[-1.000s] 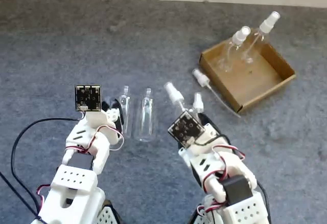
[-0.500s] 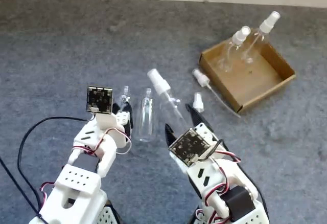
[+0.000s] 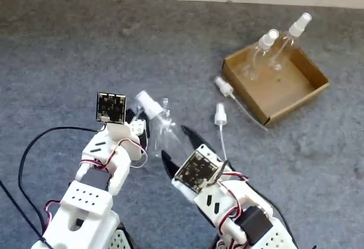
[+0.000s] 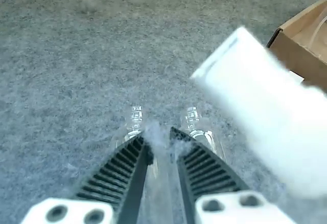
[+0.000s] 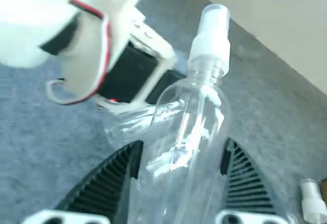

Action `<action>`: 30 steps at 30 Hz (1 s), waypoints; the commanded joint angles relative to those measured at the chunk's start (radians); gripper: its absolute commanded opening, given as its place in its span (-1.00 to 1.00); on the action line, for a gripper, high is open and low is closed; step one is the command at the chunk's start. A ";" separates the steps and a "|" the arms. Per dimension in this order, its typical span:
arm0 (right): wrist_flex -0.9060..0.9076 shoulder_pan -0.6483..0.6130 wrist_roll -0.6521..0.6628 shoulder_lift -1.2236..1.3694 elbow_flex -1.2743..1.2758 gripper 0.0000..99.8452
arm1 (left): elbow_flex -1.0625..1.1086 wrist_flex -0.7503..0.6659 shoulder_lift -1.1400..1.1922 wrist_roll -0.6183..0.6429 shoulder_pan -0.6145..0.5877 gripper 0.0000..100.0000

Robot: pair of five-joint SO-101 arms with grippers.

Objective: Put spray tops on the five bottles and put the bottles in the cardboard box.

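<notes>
My right gripper (image 5: 179, 183) (image 3: 175, 142) is shut on a clear bottle (image 5: 189, 127) fitted with a white spray top (image 5: 212, 29) (image 3: 149, 103). The bottle is held up, tilted towards the left arm. My left gripper (image 4: 161, 139) (image 3: 138, 125) hangs low over the carpet, shut, with nothing seen between its fingers. Its tips lie between two open bottles (image 4: 136, 119) (image 4: 192, 119) on the carpet. The cardboard box (image 3: 310, 92) at the far right holds two bottles with spray tops (image 3: 267, 38) (image 3: 300, 23). Two loose spray tops (image 3: 224, 86) (image 3: 220, 114) lie between box and arms.
Grey carpet (image 3: 68, 50) covers the table, bare at the far left and back. The held bottle's spray top (image 4: 265, 106) looms close in the left wrist view. The left arm's body (image 5: 87, 40) is right beside the held bottle.
My right gripper has swung the capped bottle leftwards, towards the left arm, and risen a little. The left arm has shifted slightly right, over the lying bottles.
</notes>
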 commanded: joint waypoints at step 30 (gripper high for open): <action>-0.028 -0.038 -0.005 -0.015 0.053 -0.70 | -0.051 -0.015 -0.012 -0.011 0.216 -0.99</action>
